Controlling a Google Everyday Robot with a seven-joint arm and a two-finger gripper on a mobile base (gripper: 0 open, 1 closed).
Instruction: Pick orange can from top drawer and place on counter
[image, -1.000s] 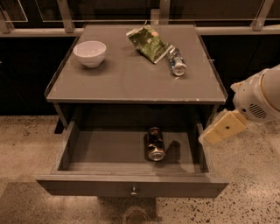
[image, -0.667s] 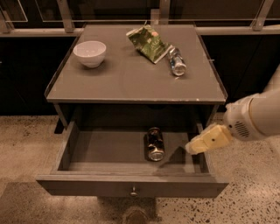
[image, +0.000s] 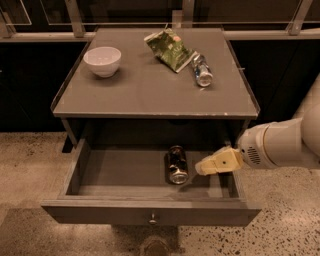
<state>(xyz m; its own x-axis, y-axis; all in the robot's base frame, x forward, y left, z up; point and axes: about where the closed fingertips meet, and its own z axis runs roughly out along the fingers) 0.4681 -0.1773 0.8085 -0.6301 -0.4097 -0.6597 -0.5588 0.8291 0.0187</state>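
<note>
Nearest is the front panel of the top drawer (image: 100, 212). It is pulled fully out, with its small round metal knob (image: 152, 218) at 6 o'clock on that panel. The drawer stands over a pale speckled floor (image: 30, 165).

Inside the grey tray lies the orange can (image: 177, 164), which looks dark brown in the shadow. It is on its side with its long axis running from 6 to 12 o'clock and its silver end turned toward the drawer front. It rests a little off the middle of the drawer floor, toward 3 o'clock, and nothing else lies in there with it.

At the can's 3 o'clock is the gripper (image: 201, 167), a cream-yellow wedge tilted slightly downward and pointing toward 9 o'clock. Its tip is low inside the drawer, just beside the can's near end with a strip of shadow between them. From this side it cannot be told whether the jaws are parted or together. They have hold of nothing. The white arm (image: 280, 145) behind it comes in over the drawer's side wall from the 3 o'clock edge of the view.

Above and behind the drawer is the grey worktop (image: 150, 92). A white bowl (image: 102, 60) sits upright at its 10 o'clock. A crumpled green snack bag (image: 170, 47) lies at about 12 to 1 o'clock. A silver can lies on its side just beside the bag, at the bag's 4 o'clock.

Farthest back, a pale rail (image: 40, 36) crosses in front of dark panels.
</note>
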